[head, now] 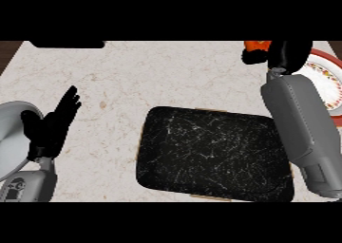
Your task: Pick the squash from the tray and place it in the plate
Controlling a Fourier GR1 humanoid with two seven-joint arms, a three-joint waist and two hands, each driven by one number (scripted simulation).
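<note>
Seemingly mid-carry, out of the black tray: right hand curled round the orange squash just off the far left edge of the red-rimmed plate, left hand open and resting well left of the plate; next, likely easing over the plate's middle, lowering, then uncurling.

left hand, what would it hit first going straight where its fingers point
Only bare counter lies ahead of the left hand; its line may reach the black object at the far edge, though depth is unclear.
</note>
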